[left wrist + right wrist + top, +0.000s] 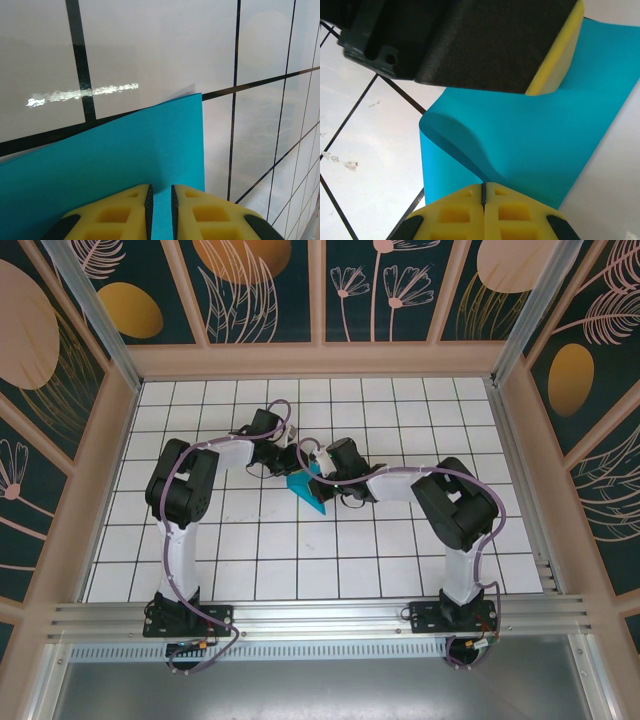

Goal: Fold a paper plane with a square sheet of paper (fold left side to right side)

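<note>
The teal square sheet of paper [306, 490] lies on the white tiled table between my two grippers. It is bent over on itself with a soft rounded fold [450, 140], a loose doubled sheet rather than a paper plane. My right gripper [483, 189] is shut, and the raised layer of the sheet runs into the seam between its jaws. My left gripper [160, 195] stands over the flat paper [125, 150] near its corner, with a narrow gap between its jaws and nothing between them. One left finger [495, 45] rests on the sheet's far part. From above, the left gripper [287, 462] and right gripper [318, 478] nearly meet.
The table [400, 570] is a white grid of tiles with black lines, fenced by wooden walls [320, 360] at the back and sides. A metal rail [320, 615] carries both arm bases at the near edge.
</note>
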{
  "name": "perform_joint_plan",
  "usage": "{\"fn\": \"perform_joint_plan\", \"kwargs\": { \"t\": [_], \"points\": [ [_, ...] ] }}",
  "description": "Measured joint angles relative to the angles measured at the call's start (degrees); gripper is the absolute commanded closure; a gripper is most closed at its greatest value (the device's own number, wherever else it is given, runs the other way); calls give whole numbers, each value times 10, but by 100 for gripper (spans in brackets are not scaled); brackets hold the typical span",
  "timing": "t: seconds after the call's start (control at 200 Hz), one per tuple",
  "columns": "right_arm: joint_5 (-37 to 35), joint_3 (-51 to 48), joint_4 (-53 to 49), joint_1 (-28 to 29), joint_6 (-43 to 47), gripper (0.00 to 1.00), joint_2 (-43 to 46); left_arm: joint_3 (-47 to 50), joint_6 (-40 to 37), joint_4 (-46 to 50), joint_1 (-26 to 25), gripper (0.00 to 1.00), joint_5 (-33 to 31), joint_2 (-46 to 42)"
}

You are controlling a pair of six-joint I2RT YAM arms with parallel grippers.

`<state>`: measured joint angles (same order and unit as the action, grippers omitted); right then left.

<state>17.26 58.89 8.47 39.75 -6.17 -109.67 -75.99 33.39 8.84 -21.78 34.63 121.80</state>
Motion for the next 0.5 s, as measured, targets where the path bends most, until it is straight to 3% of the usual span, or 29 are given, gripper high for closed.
{"fn": "perform_joint_plan", "kwargs": {
  "t": [0.5],
  "points": [
    [-2, 17, -16, -7, -7, 100, -19, 0, 0, 0, 0, 80, -2, 0]
  ]
}}
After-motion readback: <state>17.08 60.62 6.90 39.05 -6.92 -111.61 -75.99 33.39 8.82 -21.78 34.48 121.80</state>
